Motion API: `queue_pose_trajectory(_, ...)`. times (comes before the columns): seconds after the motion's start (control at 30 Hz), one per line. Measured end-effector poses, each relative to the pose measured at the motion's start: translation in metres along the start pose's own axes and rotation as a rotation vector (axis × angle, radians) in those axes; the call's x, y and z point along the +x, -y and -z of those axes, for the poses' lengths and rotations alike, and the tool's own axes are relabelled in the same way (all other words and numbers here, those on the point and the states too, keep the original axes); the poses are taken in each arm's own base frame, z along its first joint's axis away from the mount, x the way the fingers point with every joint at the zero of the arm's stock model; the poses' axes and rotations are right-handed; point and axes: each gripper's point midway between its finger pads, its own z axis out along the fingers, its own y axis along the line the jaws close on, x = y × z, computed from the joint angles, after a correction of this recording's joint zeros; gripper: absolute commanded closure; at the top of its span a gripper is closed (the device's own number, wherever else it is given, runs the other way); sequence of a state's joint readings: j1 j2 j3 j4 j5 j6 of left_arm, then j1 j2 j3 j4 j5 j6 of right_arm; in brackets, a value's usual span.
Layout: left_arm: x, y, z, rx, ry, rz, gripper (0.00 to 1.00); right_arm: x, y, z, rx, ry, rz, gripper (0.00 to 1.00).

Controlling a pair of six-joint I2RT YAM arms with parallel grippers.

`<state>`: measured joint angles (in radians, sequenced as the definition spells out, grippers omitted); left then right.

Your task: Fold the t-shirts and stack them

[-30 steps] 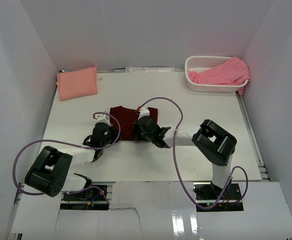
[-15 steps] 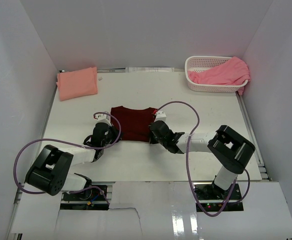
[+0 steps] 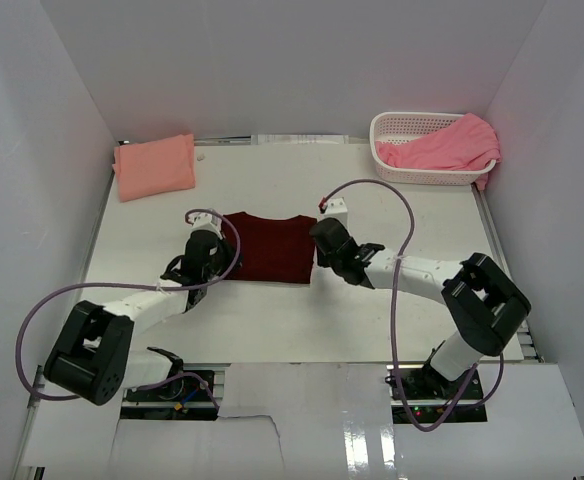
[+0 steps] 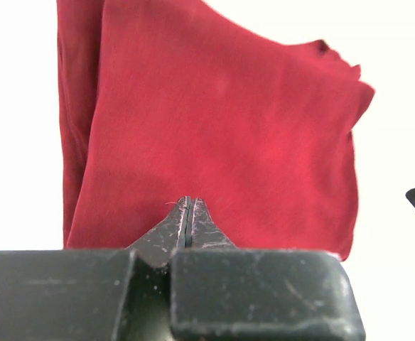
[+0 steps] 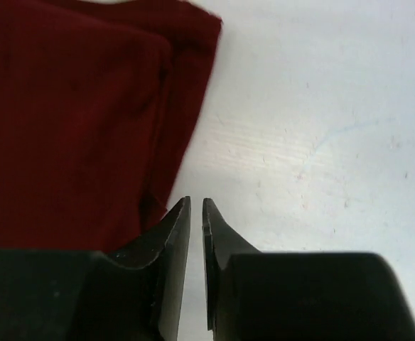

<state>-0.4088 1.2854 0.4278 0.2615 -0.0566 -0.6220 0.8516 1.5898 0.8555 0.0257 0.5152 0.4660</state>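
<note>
Left pincer (image 4: 191, 207) first: its black fingers are pressed tight together, with no gap between them. The tips sit right over the near hem of the dark maroon cloth t-shirt (image 3: 267, 248). No cloth is caught between them. In the overhead view this pincer sits at the shirt's 9 o'clock edge.

Over to the right pincer (image 5: 197, 209), which is barely parted, with just a thin slit and nothing in it. It points down at the bare white counter (image 3: 272, 185), just beside the shirt's 3 o'clock edge. Its left tip is right by the doubled cloth there.

The maroon shirt lies flat in the middle of the counter as a folded rectangle, its long axis running 9 to 3 o'clock. Both wrist views show a second layer along the sides. I can't make out which end is the collar.

At 10 o'clock, well apart, a salmon-peach t-shirt (image 3: 154, 166) rests folded. At 2 o'clock, a brighter pink t-shirt (image 3: 447, 148) is heaped in a white plastic lattice basket (image 3: 387, 125), spilling over its right rim.
</note>
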Motion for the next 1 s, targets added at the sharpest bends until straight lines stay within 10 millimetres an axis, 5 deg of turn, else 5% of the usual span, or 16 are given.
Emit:
queue_pose_trajectory(0.03,-0.008,0.004,0.001,-0.003,0.008,0.002,0.86,-0.01,-0.003,0.002,-0.004,0.011,0.008,0.75)
queue_pose_trajectory(0.07,-0.02,0.011,0.002,-0.005,0.022,0.004,0.72,-0.023,-0.008,0.005,-0.013,0.029,0.014,0.47)
queue_pose_trajectory(0.1,-0.034,0.019,0.004,-0.001,0.041,0.008,0.43,-0.036,-0.013,0.008,-0.027,0.053,0.015,0.29)
queue_pose_trajectory(0.13,-0.047,0.026,0.007,0.001,0.058,0.005,0.32,-0.048,-0.016,0.012,-0.039,0.072,0.021,0.12)
queue_pose_trajectory(0.2,-0.079,0.043,0.013,0.01,0.099,0.008,0.18,-0.064,-0.021,0.021,-0.071,0.099,0.021,0.06)
queue_pose_trajectory(0.33,-0.14,0.061,0.024,0.048,0.145,0.017,0.08,-0.079,-0.02,0.029,-0.139,0.102,0.02,0.02)
queue_pose_trajectory(0.47,-0.178,0.036,0.02,0.05,0.107,0.034,0.02,-0.08,-0.016,0.031,-0.202,0.063,0.031,0.03)
queue_pose_trajectory(0.57,-0.176,0.017,0.001,0.048,-0.013,0.022,0.04,-0.087,-0.016,0.036,-0.246,0.052,0.039,0.04)
queue_pose_trajectory(0.7,-0.136,0.004,-0.018,0.132,-0.218,0.028,0.06,-0.096,-0.025,0.049,-0.319,0.063,0.055,0.05)
queue_pose_trajectory(0.83,-0.092,0.0,-0.011,0.195,-0.357,0.053,0.06,-0.106,-0.035,0.058,-0.384,0.071,0.056,0.05)
queue_pose_trajectory(1.0,-0.081,-0.002,-0.008,0.217,-0.391,0.032,0.07,-0.109,-0.043,0.064,-0.44,0.065,0.058,0.05)
